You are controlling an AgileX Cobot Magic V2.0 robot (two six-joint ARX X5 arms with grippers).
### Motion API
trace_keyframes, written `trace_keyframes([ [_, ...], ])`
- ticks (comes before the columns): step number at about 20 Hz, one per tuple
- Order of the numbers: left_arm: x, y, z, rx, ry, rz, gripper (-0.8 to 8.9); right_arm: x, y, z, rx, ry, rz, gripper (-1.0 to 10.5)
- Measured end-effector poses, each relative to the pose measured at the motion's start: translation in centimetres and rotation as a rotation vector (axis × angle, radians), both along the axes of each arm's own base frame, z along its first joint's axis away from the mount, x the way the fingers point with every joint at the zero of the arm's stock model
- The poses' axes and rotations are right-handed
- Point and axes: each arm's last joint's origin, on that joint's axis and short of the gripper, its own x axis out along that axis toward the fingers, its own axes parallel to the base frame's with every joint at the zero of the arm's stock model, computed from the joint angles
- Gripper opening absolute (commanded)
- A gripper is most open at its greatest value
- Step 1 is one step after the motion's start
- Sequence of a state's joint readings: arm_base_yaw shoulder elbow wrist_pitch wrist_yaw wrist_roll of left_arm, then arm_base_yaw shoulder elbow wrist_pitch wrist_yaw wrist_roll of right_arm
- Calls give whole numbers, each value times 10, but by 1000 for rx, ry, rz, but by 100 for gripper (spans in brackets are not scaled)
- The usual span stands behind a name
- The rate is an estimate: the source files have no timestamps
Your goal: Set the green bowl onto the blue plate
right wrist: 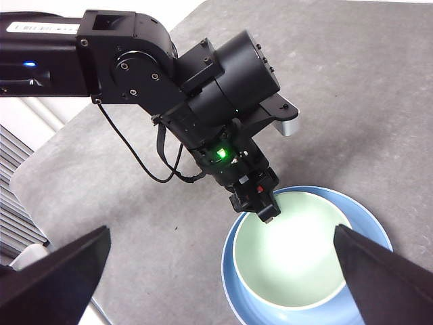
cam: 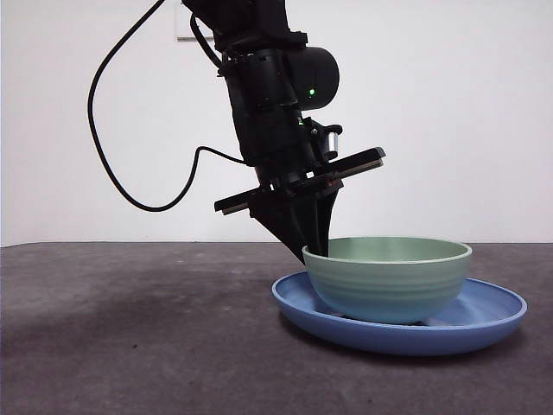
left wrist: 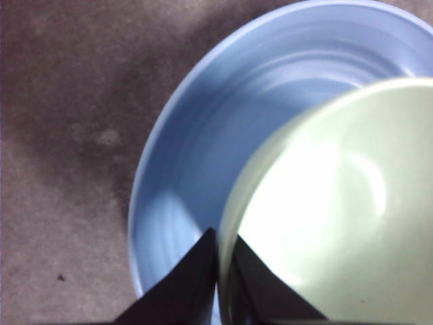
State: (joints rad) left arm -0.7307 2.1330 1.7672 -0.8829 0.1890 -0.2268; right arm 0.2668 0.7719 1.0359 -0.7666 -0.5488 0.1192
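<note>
The green bowl [cam: 389,278] sits upright inside the blue plate [cam: 484,322] on the grey bench [cam: 130,328], well in from its edges, with the left pincer [left wrist: 218,271] pinched on the bowl's rim, while the right pincer [right wrist: 223,284] hangs wide open, empty, above.

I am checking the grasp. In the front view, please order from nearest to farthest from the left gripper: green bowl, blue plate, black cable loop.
1. green bowl: its rim is pinched by the left gripper.
2. blue plate: just below, under the bowl.
3. black cable loop: high, on the arm's far side.
</note>
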Motion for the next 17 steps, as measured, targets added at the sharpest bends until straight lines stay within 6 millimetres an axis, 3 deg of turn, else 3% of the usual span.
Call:
trace_keyframes([
  [2,0,0,0,1,2,0,122,0,0,0,0,0,0,612],
  [5,-1,1,2,11,13,0,356,0,0,0,0,0,0,612],
  [7,-1,1,11,17,19,0,423,0,0,0,0,0,0,612],
  [15,-11,10,90,57,33,-70,515,0,0,0,0,0,0,612],
  [17,-24,22,108,73,44,-87,610,0,0,0,0,0,0,612],
])
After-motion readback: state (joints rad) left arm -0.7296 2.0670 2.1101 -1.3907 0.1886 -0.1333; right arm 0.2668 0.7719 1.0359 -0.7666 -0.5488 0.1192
